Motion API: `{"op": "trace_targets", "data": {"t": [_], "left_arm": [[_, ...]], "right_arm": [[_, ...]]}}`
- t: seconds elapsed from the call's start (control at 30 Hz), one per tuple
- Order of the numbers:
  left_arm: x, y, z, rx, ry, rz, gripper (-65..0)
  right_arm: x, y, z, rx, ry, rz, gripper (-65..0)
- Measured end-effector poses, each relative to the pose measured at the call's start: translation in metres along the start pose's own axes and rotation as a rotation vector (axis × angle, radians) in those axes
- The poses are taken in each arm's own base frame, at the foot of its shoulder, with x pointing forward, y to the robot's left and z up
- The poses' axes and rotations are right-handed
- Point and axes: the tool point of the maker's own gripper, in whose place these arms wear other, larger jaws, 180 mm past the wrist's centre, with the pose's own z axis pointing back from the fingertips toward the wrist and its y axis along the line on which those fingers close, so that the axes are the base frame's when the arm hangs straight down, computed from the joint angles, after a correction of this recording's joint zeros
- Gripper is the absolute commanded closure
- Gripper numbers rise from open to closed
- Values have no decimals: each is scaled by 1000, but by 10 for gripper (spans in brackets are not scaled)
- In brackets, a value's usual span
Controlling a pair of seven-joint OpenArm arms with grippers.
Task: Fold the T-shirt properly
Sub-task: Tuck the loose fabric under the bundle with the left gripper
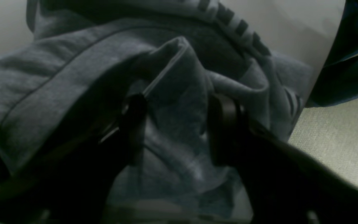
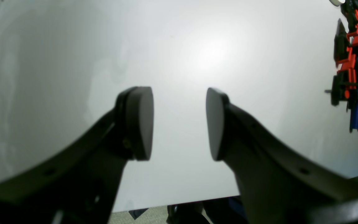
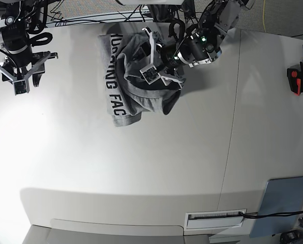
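Left pincer (image 1: 174,130) set low over the shirt (image 1: 73,77), pads (image 1: 135,124) apart with a ridge of grey cloth standing between them; whether that fold is pinched or merely straddled, cannot tell. In the base view, same pincer (image 3: 156,68) buried in the crumpled heap, arm reaching in from the far edge. Right pincer (image 2: 179,124) open, nothing between the pads, hanging above bare white tabletop (image 2: 197,46); in the base view parked at the far left (image 3: 20,76), well apart from the cloth. Shirt (image 3: 136,81) bunched near the far edge of the tabletop (image 3: 141,168), black lettering showing along one side, a sleeve hem and seam lying across the wrist view. Folding not yet begun, by the look of it: still a heap needing to be spread flat. Best done by closing on one layer only, at a hem or shoulder rather than a thick wad, then lifting slowly and drawing outward so the rest unrolls instead of dragging. Worth bringing the idle pincer to the opposite edge for tension. Risk: catching several layers and carrying the whole bundle along.
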Motion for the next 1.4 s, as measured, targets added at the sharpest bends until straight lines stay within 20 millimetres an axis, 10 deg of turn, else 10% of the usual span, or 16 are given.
{"op": "trace_targets", "data": {"t": [0.07, 0.4, 0.57, 1.03, 1.27, 1.4], "left_arm": [[0, -5, 0, -30, -2, -26, -12], [13, 6, 29, 1, -73, 38, 0], [-25, 30, 55, 98, -26, 162, 0], [-107, 20, 124, 131, 65, 474, 0], [-125, 8, 129, 107, 154, 484, -300], [-124, 11, 128, 113, 139, 484, -305]], "right_arm": [[0, 0, 0, 0, 0, 0, -273], [0, 0, 0, 1, -1, 0, -273], [0, 0, 0, 0, -2, 0, -273], [6, 6, 0, 32, -31, -19, -273], [6, 10, 0, 48, -34, -36, -273], [9, 18, 1, 94, -51, -64, -273]]}}
